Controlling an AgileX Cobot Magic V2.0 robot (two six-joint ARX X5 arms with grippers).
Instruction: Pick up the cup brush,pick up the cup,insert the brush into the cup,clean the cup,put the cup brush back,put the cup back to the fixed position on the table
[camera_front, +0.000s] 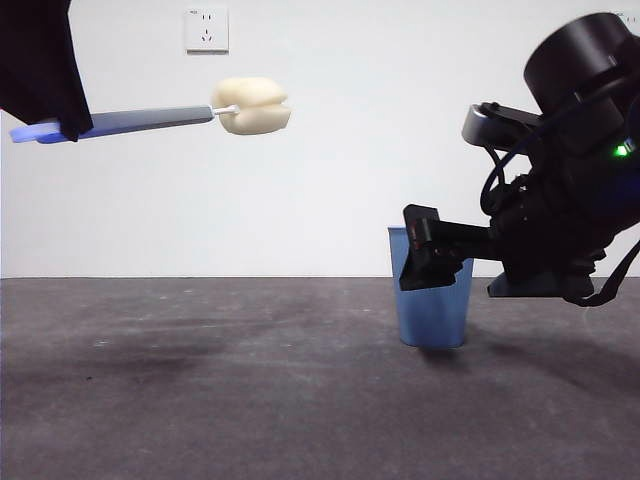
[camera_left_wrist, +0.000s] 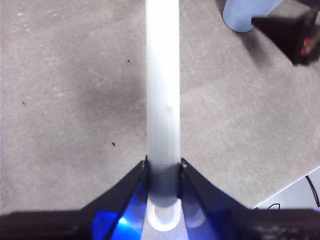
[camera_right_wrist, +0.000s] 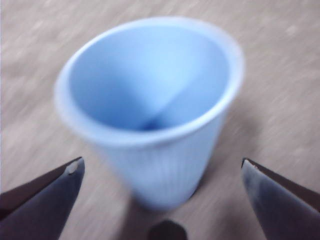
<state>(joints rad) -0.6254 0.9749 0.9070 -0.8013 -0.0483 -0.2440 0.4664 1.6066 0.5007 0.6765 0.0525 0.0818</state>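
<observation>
The cup brush (camera_front: 160, 118) hangs level high at the left, its cream sponge head (camera_front: 252, 105) pointing right. My left gripper (camera_left_wrist: 163, 167) is shut on its grey handle (camera_left_wrist: 162, 90) near the end; in the front view that gripper (camera_front: 55, 125) enters from the top left corner. The blue ribbed cup (camera_front: 432, 300) stands upright on the table (camera_front: 200, 380) at the right. My right gripper (camera_right_wrist: 162, 167) is open, a jaw on each side of the cup (camera_right_wrist: 150, 110) and apart from it; its fingers (camera_front: 428, 250) show dark in front of the cup.
The right arm's dark body (camera_front: 570, 190) fills the right edge above the table. A white wall with a socket (camera_front: 206, 29) stands behind. A white edge with a cable (camera_left_wrist: 295, 197) lies beyond the table.
</observation>
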